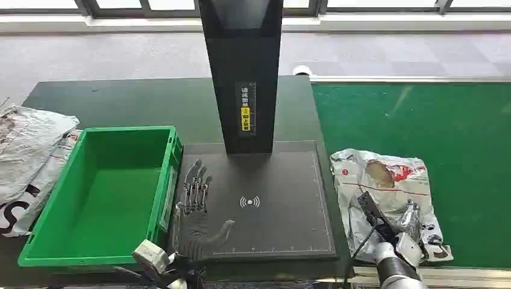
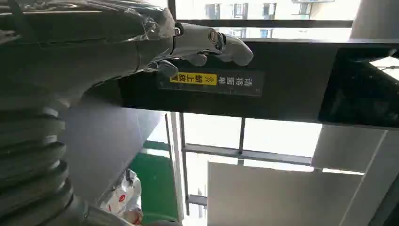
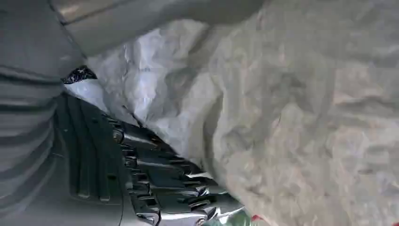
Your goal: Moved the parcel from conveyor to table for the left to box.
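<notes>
Nearest to us, at the lower right of the head view, our right hand lies on the crumpled white parcel with red print, which rests on the green conveyor belt just right of the table's edge; in the right wrist view the dark fingers press against the wrinkled plastic of the parcel, but we cannot tell whether they actually grip it or only rest on it. Our left hand is raised and open, fingers spread and holding nothing, above the near left part of the black scanner pad, which carries a white wireless symbol and a ruled border. From the pad's far edge rises one black scanner column with a yellow and white label; the left wrist view shows our pale fingertips against that same column. We count one green plastic crate, with nothing inside, standing just left of the pad on the dark green table. At the far left edge lies one heap of grey and white mailer bags, partly off the table. Beyond the table we see grey carpeted floor and a low row of window frames. One parcel in all sits on the belt.
</notes>
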